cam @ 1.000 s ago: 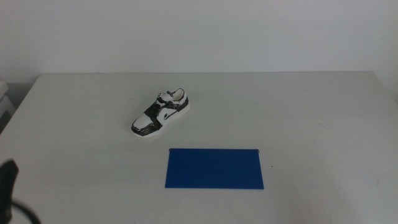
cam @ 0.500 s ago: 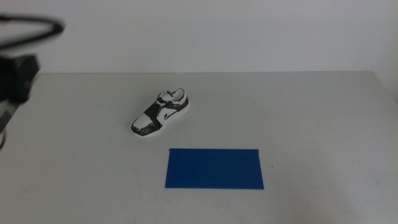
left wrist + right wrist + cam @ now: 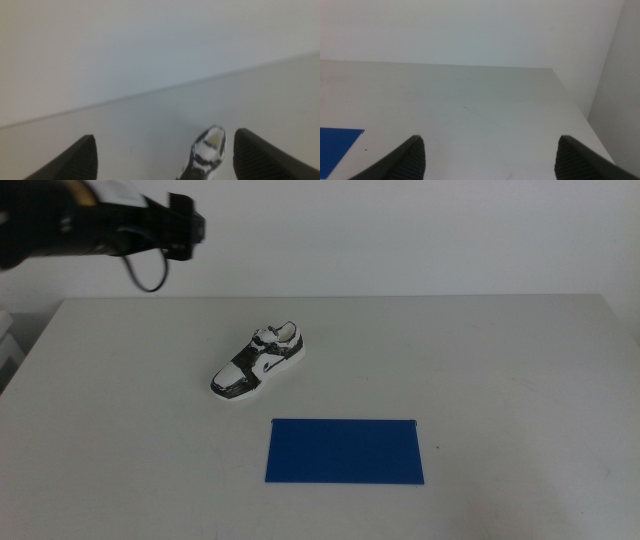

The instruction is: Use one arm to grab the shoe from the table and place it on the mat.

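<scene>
The left gripper (image 3: 190, 227) is up high at about ten o'clock from the shoe (image 3: 257, 360), with its jaws wide apart and nothing in them. The shoe lies on the grey table (image 3: 520, 370), apart from the blue mat (image 3: 344, 451), which is at five o'clock from it. The right gripper (image 3: 490, 157) waits off to the side, jaws wide apart and holding nothing.

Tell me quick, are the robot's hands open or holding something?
Left hand: open, empty, high above the shoe.
Right hand: open, empty, waiting.
</scene>
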`<move>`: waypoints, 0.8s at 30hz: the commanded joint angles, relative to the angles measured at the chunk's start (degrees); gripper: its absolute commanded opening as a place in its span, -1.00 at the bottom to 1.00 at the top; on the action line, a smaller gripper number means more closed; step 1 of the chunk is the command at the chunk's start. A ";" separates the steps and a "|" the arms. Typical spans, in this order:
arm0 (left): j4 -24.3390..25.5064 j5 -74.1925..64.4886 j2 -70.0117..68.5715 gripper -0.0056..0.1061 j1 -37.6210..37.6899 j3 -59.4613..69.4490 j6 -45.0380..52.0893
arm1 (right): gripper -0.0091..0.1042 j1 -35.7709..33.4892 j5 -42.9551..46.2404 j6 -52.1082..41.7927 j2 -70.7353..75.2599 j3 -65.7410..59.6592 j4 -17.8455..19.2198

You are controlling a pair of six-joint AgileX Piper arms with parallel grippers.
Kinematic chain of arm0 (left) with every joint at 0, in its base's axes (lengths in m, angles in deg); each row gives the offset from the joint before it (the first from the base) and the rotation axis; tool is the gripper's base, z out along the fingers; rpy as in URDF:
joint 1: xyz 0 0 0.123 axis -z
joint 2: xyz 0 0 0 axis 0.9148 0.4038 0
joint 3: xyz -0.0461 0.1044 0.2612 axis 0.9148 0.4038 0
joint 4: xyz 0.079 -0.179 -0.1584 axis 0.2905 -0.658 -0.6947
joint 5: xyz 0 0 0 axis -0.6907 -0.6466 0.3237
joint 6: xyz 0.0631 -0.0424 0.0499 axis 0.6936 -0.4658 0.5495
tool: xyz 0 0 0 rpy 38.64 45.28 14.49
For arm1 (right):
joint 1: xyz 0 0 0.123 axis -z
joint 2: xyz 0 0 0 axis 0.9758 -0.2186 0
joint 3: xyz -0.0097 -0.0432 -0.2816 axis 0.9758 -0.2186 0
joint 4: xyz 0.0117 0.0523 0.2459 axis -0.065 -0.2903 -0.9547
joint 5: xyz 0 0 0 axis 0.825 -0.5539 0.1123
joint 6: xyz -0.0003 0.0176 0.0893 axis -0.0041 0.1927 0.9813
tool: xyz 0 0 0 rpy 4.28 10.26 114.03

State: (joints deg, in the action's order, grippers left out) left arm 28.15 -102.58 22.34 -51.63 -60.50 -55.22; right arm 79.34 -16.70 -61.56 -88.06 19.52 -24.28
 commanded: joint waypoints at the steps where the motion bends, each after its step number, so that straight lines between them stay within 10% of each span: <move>1: -0.15 -1.46 1.96 0.75 0.86 -6.18 0.69 | 0.33 0.26 4.52 -0.73 1.20 0.54 0.49; 24: -6.24 -23.16 15.77 0.75 0.25 -23.76 14.58 | 0.33 0.26 4.52 -0.73 1.20 0.54 0.49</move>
State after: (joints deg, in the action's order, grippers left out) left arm 22.76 -125.58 39.13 -51.18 -79.76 -40.34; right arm 79.34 -16.70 -61.56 -88.06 19.52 -24.28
